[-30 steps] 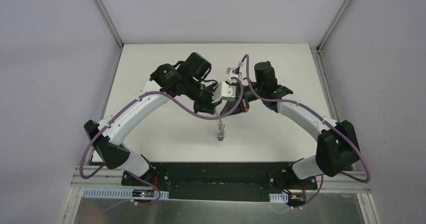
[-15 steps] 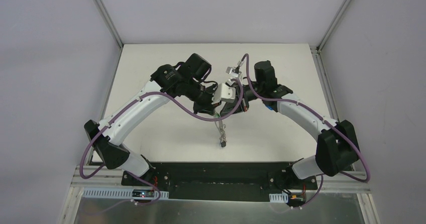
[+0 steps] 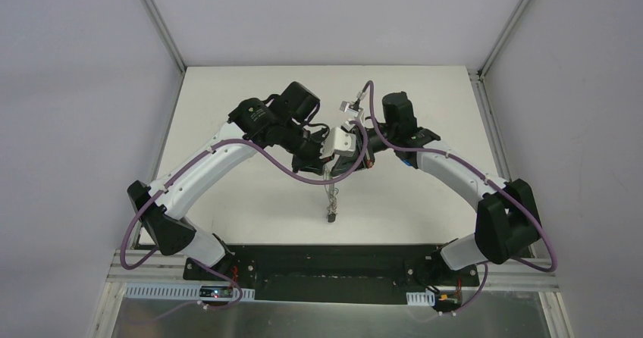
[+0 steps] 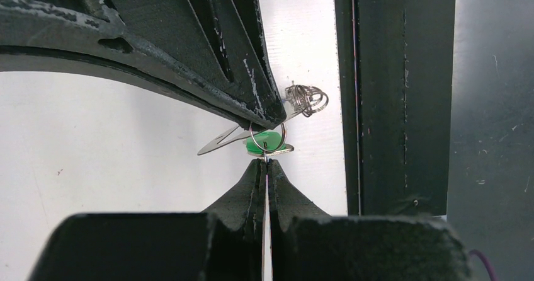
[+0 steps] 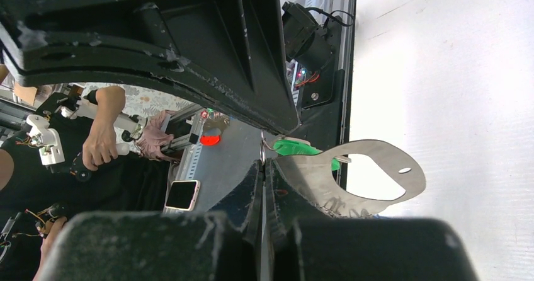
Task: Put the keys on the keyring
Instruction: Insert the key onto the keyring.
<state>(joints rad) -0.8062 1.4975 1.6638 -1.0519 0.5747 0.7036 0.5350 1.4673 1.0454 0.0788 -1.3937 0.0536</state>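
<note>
My two grippers meet tip to tip above the middle of the table. My left gripper [image 4: 266, 160] is shut on a thin metal ring [image 4: 283, 133] of the keyring. My right gripper [image 5: 263, 162] is shut on the same ring from the opposite side. The green key [image 4: 262, 142] sits at that ring between the tips, and it also shows in the right wrist view [image 5: 298, 147]. The keyring's pale grey oval loop [image 5: 378, 189] hangs beside my right fingers. Its linked rings [image 3: 331, 196] and black tag [image 3: 331, 217] dangle below. The blue key is partly in view on the table beside my right arm.
The white table [image 3: 250, 201] lies under the arms. A black base rail [image 3: 326, 262] runs along its near edge and also shows in the left wrist view [image 4: 397, 92]. A person's hand [image 5: 104, 145] and a phone [image 5: 181, 194] lie beyond the table.
The dangling rings and black tag have swung lower and slightly sideways. Both grippers have stayed pressed together with barely any movement.
</note>
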